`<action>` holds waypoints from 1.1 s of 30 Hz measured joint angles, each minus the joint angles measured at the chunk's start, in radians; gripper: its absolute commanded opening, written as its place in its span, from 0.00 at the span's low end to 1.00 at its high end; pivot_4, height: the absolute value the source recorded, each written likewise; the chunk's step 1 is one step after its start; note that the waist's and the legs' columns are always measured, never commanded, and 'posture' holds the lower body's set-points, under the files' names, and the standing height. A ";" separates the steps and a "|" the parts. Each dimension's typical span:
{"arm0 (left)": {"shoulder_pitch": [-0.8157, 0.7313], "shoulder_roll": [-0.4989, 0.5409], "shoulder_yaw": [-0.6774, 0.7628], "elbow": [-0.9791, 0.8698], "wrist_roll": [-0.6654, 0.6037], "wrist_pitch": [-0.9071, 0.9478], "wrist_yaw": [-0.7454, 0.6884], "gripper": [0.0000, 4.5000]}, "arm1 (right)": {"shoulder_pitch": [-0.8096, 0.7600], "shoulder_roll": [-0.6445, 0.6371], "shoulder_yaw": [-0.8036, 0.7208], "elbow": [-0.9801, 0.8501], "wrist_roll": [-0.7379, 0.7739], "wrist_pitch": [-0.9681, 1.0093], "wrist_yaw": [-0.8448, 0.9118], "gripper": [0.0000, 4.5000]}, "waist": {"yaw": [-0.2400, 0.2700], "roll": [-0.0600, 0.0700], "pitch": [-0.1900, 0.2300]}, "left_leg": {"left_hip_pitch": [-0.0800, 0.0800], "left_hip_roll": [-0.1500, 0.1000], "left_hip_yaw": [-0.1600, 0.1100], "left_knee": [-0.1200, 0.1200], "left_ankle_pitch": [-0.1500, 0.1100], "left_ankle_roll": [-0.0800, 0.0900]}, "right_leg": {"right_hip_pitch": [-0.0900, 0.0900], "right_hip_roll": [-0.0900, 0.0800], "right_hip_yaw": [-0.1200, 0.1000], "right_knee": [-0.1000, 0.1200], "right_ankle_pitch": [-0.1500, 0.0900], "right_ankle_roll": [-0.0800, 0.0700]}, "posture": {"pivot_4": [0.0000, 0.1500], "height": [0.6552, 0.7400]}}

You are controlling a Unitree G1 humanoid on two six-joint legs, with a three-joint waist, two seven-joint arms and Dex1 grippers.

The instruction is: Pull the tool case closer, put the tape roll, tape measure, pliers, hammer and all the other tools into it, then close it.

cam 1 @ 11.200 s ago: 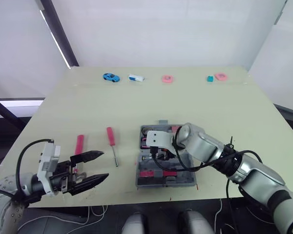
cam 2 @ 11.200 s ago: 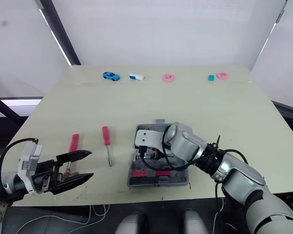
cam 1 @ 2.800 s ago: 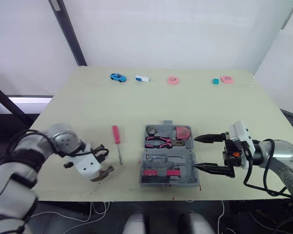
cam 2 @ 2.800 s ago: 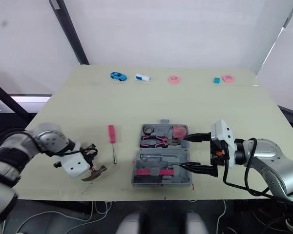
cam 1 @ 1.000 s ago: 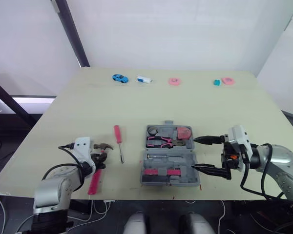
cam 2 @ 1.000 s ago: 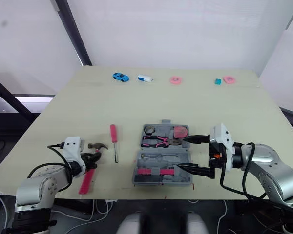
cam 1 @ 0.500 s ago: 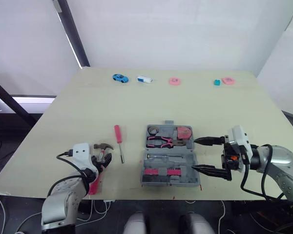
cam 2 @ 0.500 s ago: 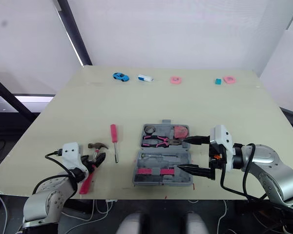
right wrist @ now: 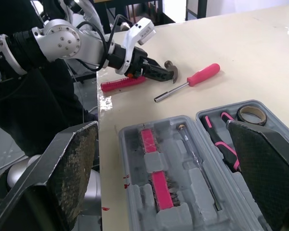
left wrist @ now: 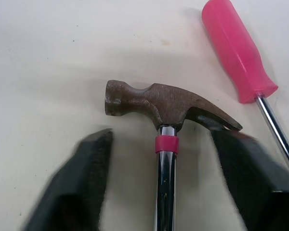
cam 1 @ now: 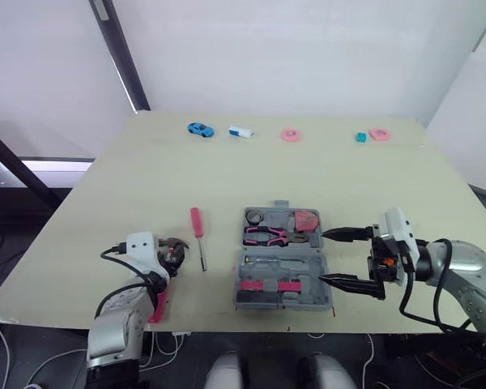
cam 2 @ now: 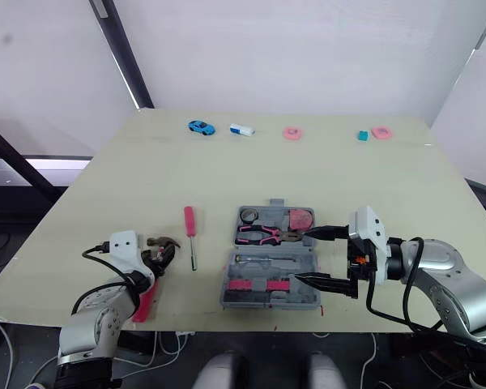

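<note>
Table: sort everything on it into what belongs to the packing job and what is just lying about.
Job: tool case, hammer, screwdriver, pliers, tape roll, tape measure.
Lying about: blue toy car, white block, middle pink ring, teal block, right pink ring.

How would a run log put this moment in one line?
left hand open, straddling hammer neck | right hand open beside open tool case | screwdriver on table
</note>
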 measured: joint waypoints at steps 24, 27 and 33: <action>0.145 0.254 0.076 -0.169 -0.157 -0.036 -0.361 0.01 | -0.035 0.039 0.001 0.000 0.006 -0.036 -0.004 1.00 | -0.004 -0.004 0.003 | 0.000 0.001 0.000 -0.001 0.000 0.000 | -0.001 -0.001 -0.001 -0.001 -0.002 -0.003 | 1.00 1.00; 0.107 0.396 0.050 -0.201 -0.232 0.009 -0.525 0.01 | -0.037 0.043 0.000 0.000 0.006 -0.038 -0.003 1.00 | 0.004 -0.004 0.003 | -0.001 0.001 0.000 -0.001 0.000 0.000 | -0.001 -0.001 -0.002 -0.002 -0.002 -0.004 | 1.00 1.00; -0.027 0.551 -0.118 -0.242 -0.262 0.057 -0.724 0.01 | 0.020 0.007 -0.042 -0.016 0.013 -0.038 0.000 1.00 | 0.002 -0.003 0.004 | -0.002 0.000 0.002 -0.002 0.000 0.000 | 0.000 -0.002 -0.001 -0.007 -0.001 -0.002 | 1.00 1.00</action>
